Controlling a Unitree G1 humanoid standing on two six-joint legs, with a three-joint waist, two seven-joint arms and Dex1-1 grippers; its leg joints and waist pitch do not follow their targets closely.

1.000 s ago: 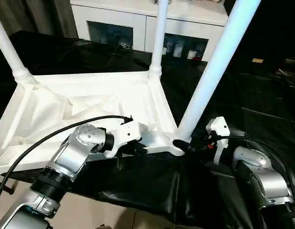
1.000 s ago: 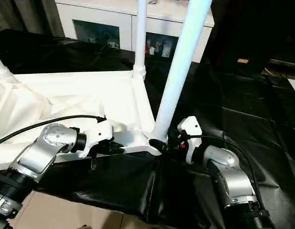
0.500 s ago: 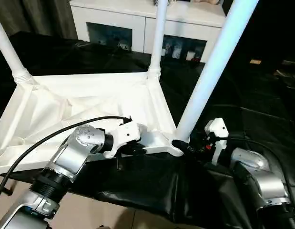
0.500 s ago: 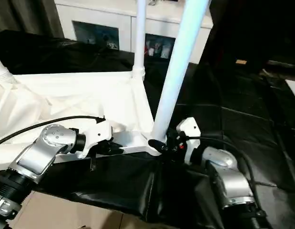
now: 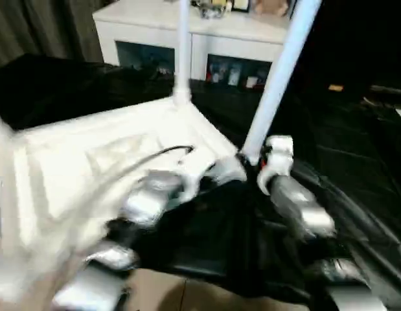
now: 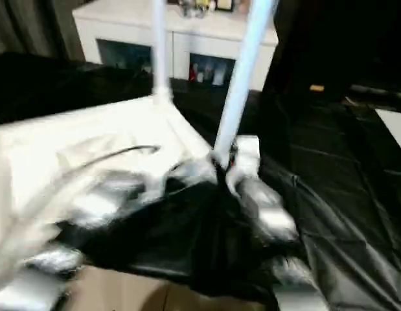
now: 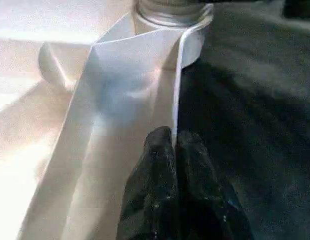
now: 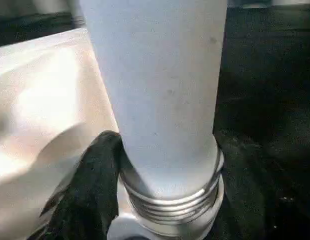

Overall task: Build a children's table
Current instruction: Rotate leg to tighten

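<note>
- While the small white plastic children's table (image 5: 116, 139) lies upside down on the black sheet-covered work surface (image 5: 355, 149), one of its round tapering white legs (image 5: 278, 71) stands up at the corner closest to me.
- My left gripper (image 7: 174, 150) has its 2 black fingers pressed together, pinching the thin white rim of the tabletop (image 7: 177, 85) beside that corner's leg socket.
- My right gripper (image 5: 262, 170) sits at the base of the nearest leg (image 8: 160, 90); one black finger (image 8: 97, 170) rests against the leg just above its threaded collar, the jaws spread about the leg's width.
- Behind the table stands a white cabinet with glass-fronted doors (image 5: 206, 48).
</note>
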